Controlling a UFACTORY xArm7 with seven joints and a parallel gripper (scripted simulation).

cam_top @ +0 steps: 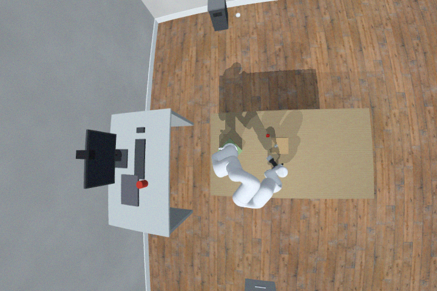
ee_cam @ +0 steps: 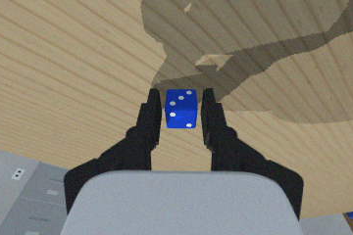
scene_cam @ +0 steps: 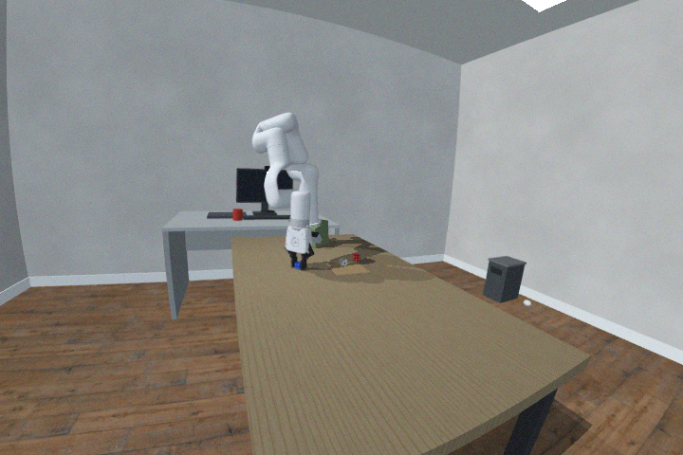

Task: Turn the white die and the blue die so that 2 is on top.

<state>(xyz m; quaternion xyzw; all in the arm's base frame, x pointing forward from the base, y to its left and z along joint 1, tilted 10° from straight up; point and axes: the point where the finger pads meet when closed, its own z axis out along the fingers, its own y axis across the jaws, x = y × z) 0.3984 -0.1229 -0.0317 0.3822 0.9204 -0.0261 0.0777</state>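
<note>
The blue die (scene_cam: 298,265) (ee_cam: 181,109) is off the mat on the left of the table in the exterior view. The wrist view shows one face with three pips and one with two. My gripper (scene_cam: 298,263) (ee_cam: 180,100) is partly open around it, with a gap on each side. The overhead view does not show the blue die. The white die (cam_top: 275,146) (scene_cam: 343,262) is on the left part of the tan mat (cam_top: 283,149) (scene_cam: 353,270), in shadow; its top number is too small to read. The red die (cam_top: 267,135) (scene_cam: 356,257) sits on the table beyond the mat.
The wooden table (cam_top: 332,154) (scene_cam: 363,343) bears the arm on a green base (scene_cam: 321,233). The arm's shadow falls over the white and red dice and part of the mat. A desk (cam_top: 157,147) with a red cup (cam_top: 142,183) (scene_cam: 237,214) stands beyond the arm's base.
</note>
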